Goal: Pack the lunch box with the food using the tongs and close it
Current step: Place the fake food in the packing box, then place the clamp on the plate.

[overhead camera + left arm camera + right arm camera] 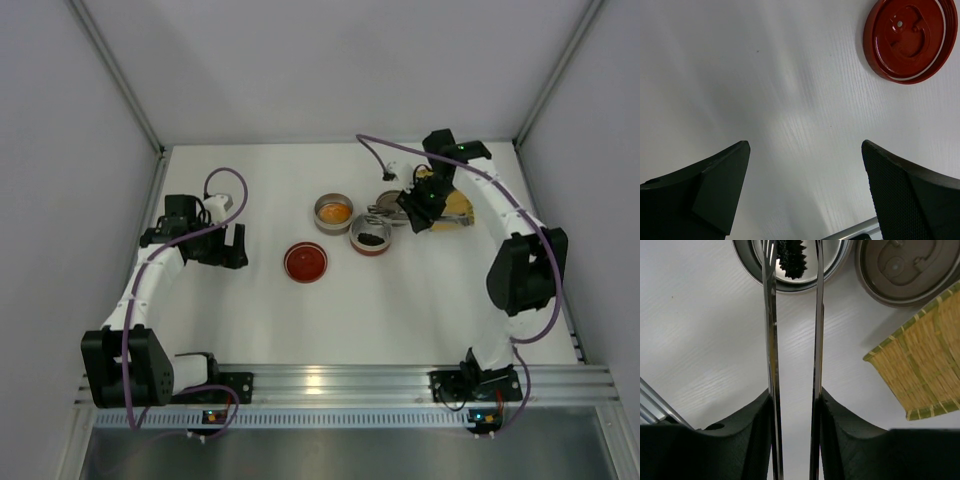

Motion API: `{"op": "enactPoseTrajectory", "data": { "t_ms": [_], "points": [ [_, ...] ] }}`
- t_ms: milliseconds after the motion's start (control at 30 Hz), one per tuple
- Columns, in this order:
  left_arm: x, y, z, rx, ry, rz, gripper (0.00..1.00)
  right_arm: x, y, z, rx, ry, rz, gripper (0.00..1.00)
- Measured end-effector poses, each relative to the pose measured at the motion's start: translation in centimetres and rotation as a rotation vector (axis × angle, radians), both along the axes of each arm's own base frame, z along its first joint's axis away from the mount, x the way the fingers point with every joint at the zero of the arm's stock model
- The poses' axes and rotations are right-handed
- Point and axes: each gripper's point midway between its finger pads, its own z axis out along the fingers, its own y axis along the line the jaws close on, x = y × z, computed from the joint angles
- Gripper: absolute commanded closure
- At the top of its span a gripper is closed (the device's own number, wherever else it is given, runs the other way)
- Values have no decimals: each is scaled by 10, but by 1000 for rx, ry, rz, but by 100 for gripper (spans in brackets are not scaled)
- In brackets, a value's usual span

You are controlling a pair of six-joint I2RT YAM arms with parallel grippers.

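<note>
Right fingers [730,440] clamp tongs [771,340] above black food [790,261].

The tongs [771,340] are polished metal, mirror-bright along their narrow arms. The tin [792,286] is duller brushed metal, and the black food [790,262] in it looks matt, rough and spiky. The tray [925,375] is woven of coarse yellow straw-like strips with greenish edging, the grey lid [905,270] is smooth with a soft satin sheen, and the red lid [907,40] is smooth and glossy. The table [765,90] is matt white with a faint fine grain; the right fingers [740,440] look like smooth matt black plastic, and the left fingers [910,195] carry a fine dotted texture.
</note>
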Motion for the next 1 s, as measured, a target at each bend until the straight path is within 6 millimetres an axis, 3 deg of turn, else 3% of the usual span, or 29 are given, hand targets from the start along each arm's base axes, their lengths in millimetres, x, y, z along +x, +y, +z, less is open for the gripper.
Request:
{"op": "enactPoseTrajectory", "data": {
  "t_ms": [167, 267, 367, 467, 533, 767, 1000],
  "points": [
    [-1, 0, 1, 3, 1, -3, 2, 10, -15, 37, 58, -102, -58, 70],
    [-3, 0, 2, 4, -2, -3, 2, 16, -44, 50, 91, -132, -170, 73],
    [-2, 1, 3, 8, -8, -2, 2, 25, -86, 51, 123, -165, -355, 75],
    [-2, 1, 3, 9, -9, -1, 2, 23, -127, 39, 137, -190, -553, 75],
    [-2, 2, 3, 12, -9, 0, 2, 16, -144, 26, 135, -192, -653, 75],
    [-1, 3, 2, 17, -6, 10, 2, 0, -138, -21, 178, -166, -822, 73],
    [3, 5, -1, 27, -8, 18, 2, 17, -143, -49, 202, -217, -904, 69]
  ]
}}
